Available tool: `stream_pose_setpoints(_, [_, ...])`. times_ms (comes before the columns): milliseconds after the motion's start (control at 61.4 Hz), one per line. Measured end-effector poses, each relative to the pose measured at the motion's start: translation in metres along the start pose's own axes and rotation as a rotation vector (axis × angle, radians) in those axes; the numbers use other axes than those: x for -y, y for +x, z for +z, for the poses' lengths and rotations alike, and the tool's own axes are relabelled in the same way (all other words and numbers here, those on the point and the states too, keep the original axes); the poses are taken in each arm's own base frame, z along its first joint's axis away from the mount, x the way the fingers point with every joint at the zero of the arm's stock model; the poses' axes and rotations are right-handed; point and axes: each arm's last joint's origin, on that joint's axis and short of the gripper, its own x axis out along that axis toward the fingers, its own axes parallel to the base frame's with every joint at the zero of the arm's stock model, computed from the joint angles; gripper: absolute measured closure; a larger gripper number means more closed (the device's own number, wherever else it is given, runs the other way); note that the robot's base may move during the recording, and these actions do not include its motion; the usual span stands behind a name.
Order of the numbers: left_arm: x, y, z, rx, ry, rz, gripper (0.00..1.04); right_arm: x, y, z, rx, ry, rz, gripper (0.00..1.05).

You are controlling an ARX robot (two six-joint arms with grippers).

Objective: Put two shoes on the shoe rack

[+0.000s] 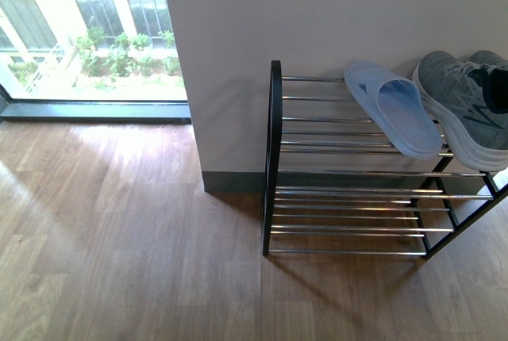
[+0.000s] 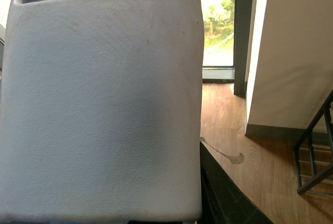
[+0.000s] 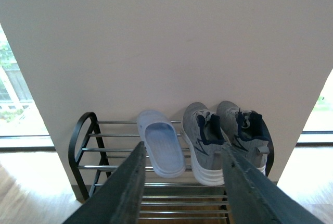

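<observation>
A pale blue-white slide [image 2: 104, 109] fills most of the left wrist view, strap side toward the camera, and my left gripper [image 2: 166, 203] is shut on it; only one dark finger [image 2: 221, 193] shows beside it. The shoe rack [image 1: 274, 159] stands against the wall with another pale slide [image 1: 394, 111] and two grey sneakers [image 1: 464, 103] on its top tier. My right gripper [image 3: 184, 151] is open and faces the rack [image 3: 83, 140] from a distance, with the slide [image 3: 161, 143] and a sneaker [image 3: 205, 140] seen between its fingers. Neither arm shows in the front view.
A white wall [image 1: 317, 16] with a grey skirting backs the rack. A floor-to-ceiling window [image 1: 95, 32] lies left of the wall. Wooden floor [image 1: 119, 238] stretches in front. The rack's lower tiers [image 1: 349, 230] hold nothing. The rack's corner [image 2: 312, 156] shows in the left wrist view.
</observation>
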Motion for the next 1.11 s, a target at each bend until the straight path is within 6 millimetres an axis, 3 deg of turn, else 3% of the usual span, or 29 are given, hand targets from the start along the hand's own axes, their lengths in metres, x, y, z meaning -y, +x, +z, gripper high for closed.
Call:
stream_pose_setpoints(114, [0.0,0.0,0.0,0.001,0.0,-0.006,1.03,0.0,0.0,0.0,0.0,0.0,-0.001,0.14])
stream_pose_setpoints(179, [0.0,0.0,0.0,0.001,0.0,-0.008,1.03,0.0,0.0,0.0,0.0,0.0,-0.001,0.08])
stream_pose_setpoints(521, [0.002,-0.001,0.0,0.001,0.003,-0.03,1.03,0.0,0.0,0.0,-0.001,0.0,-0.011,0.09])
stream_pose_setpoints(603, [0.004,0.005,0.001,0.004,-0.067,-0.018,1.03,0.0,0.0,0.0,-0.002,0.0,-0.011,0.09])
stream_pose_setpoints(814, [0.038,0.056,0.032,-0.037,-0.203,-0.171,1.03,0.0,0.0,0.0,-0.002,0.0,-0.007,0.09])
stream_pose_setpoints(945, [0.087,0.116,0.041,-0.13,-0.193,-0.306,1.03,0.0,0.0,0.0,-0.002,0.0,-0.007,0.09])
stream_pose_setpoints(1108, [0.133,0.166,0.037,-0.216,-0.181,-0.394,1.03,0.0,0.0,0.0,-0.002,0.0,-0.007,0.09])
